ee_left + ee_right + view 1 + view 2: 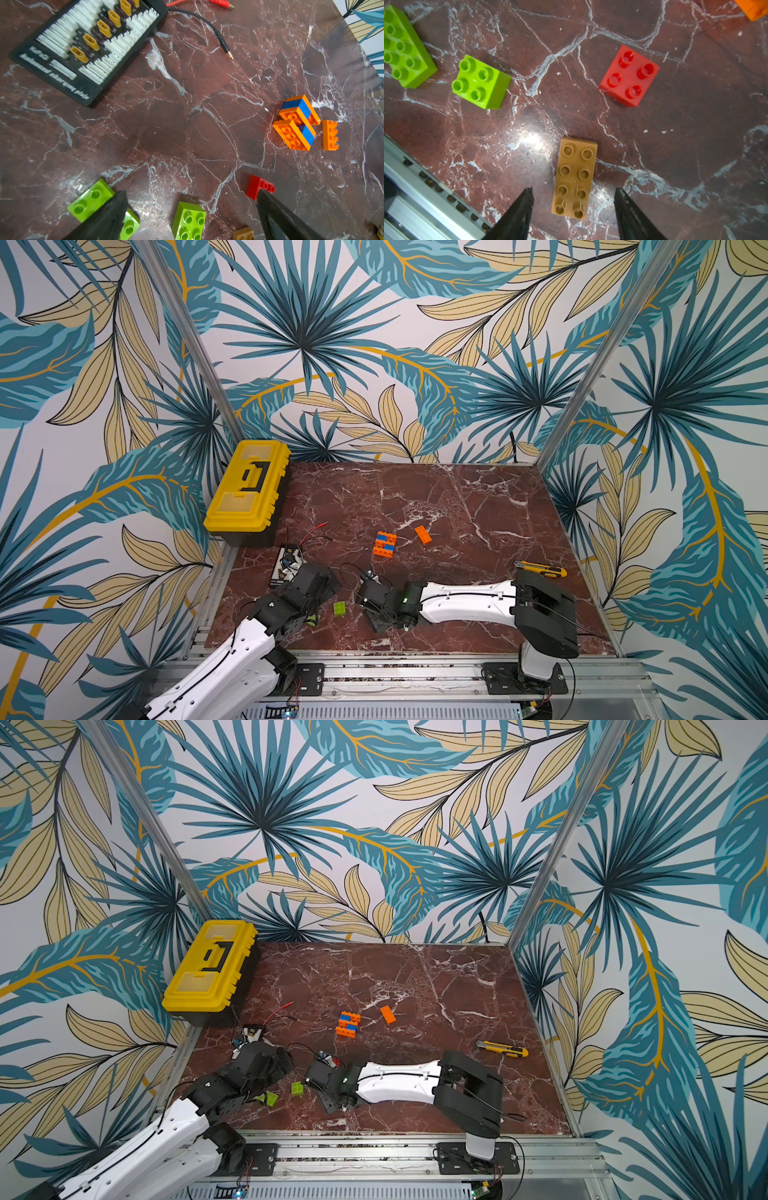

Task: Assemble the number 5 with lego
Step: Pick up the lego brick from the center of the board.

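Note:
In the right wrist view, my right gripper [574, 189] stands open astride the near end of a long tan lego brick [576, 176], with a gap on each side. Past it lie a red square brick [629, 75], a lime square brick [479, 82] and a long lime brick [402, 47]. My left gripper [191, 193] is wide open and empty above the lime square brick [189, 220]; one finger [108, 216] covers part of the long lime brick [91, 199]. An orange-and-blue stack [384, 544] and a loose orange brick [423, 534] lie mid-table.
A yellow toolbox [247, 487] stands at the back left. A black charging board [83, 47] with red and black leads [216, 33] lies near the left arm. A yellow utility knife [540, 570] lies at the right. An aluminium rail [425, 187] runs along the front edge.

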